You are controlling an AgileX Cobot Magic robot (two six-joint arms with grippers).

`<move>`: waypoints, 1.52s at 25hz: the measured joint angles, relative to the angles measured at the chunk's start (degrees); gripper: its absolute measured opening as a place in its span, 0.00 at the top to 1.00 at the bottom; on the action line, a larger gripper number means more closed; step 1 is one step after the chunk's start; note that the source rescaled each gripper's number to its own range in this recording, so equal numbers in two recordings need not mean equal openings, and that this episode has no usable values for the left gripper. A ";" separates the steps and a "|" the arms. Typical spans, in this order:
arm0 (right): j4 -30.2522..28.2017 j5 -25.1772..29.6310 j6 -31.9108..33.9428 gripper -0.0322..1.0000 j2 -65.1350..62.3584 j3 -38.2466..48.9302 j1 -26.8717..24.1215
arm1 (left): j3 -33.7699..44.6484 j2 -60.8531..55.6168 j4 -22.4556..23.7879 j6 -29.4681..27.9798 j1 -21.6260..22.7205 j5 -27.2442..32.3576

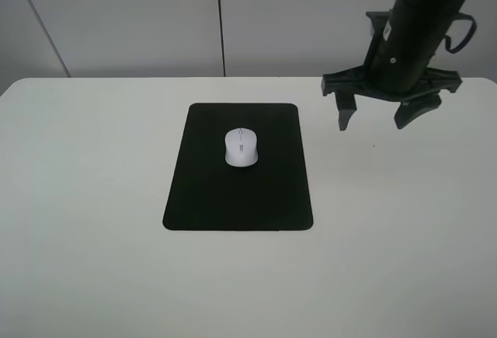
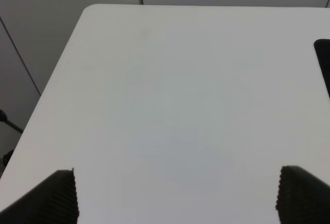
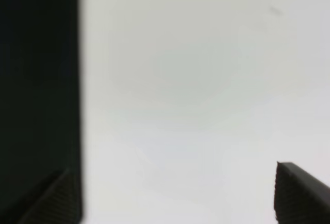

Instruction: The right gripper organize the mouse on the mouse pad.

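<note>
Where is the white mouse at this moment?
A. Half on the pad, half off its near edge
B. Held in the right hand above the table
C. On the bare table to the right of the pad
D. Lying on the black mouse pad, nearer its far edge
D: the mouse lies wholly on the mouse pad, in its far half, while the right hand hangs open and empty above the bare table.

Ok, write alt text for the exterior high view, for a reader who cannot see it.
A small white oval computer mouse sits on a flat matte black rectangular mouse pad on a white table. To the right, a black two-fingered right gripper hangs open above bare tabletop, holding nothing.
</note>
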 joint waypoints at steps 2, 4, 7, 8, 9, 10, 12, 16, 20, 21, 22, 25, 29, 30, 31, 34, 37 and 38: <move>0.00 0.00 -0.58 0.31 -4.23 3.09 -2.47 | 0.00 0.00 0.00 0.00 0.00 0.00; -0.08 0.00 -1.02 0.31 -8.85 6.05 -4.34 | 0.00 0.00 0.00 0.00 0.00 0.00; -0.32 0.10 -1.97 0.31 -17.17 10.38 -5.37 | 0.00 0.00 0.00 0.00 0.00 0.00; -0.32 0.10 -2.02 0.31 -19.59 11.44 -5.37 | 0.00 0.00 0.00 0.00 0.00 0.00; -0.38 0.10 -2.09 0.31 -22.46 12.60 -5.37 | 0.00 0.00 0.00 0.00 0.00 0.00; -0.38 0.16 -2.15 0.31 -25.34 13.71 -5.37 | 0.00 0.00 0.00 0.00 0.00 0.00; -0.38 0.61 -2.15 0.31 -30.72 15.59 -5.15 | 0.00 0.00 0.00 0.00 0.00 0.00; -0.58 1.99 -2.15 0.31 -42.38 18.58 -3.15 | 0.00 0.00 0.00 0.00 0.00 0.00; -0.73 4.41 -2.71 0.31 -52.16 20.24 -2.38 | 0.00 0.00 0.00 0.00 0.00 0.00; -0.81 5.22 -3.40 0.31 -54.45 20.67 -2.38 | 0.00 0.00 0.00 0.00 0.00 0.00; -0.81 5.79 -4.07 0.31 -56.27 21.06 -2.38 | 0.00 0.00 0.00 0.00 0.00 0.00; -0.75 7.04 -7.39 0.31 -62.88 22.39 -2.38 | 0.00 0.00 0.00 0.00 0.00 0.00; 1.37 8.33 -13.91 0.31 -70.70 22.81 -2.38 | 0.00 0.00 0.00 0.00 0.00 0.00; 2.30 8.56 -15.21 0.31 -72.48 22.97 -2.38 | 0.00 0.00 0.00 0.00 0.00 0.00; 3.20 8.71 -16.73 0.31 -74.18 23.17 -2.38 | 0.00 0.00 0.00 0.00 0.00 0.00; 5.45 8.94 -20.99 0.31 -78.97 24.05 -2.38 | 0.00 0.00 0.00 0.00 0.00 0.00; 6.80 8.88 -25.45 0.31 -83.94 25.73 -2.38 | 0.00 0.00 0.00 0.00 0.00 0.00; 7.15 8.86 -26.88 0.31 -85.69 26.64 -2.38 | 0.00 0.00 0.00 0.00 0.00 0.00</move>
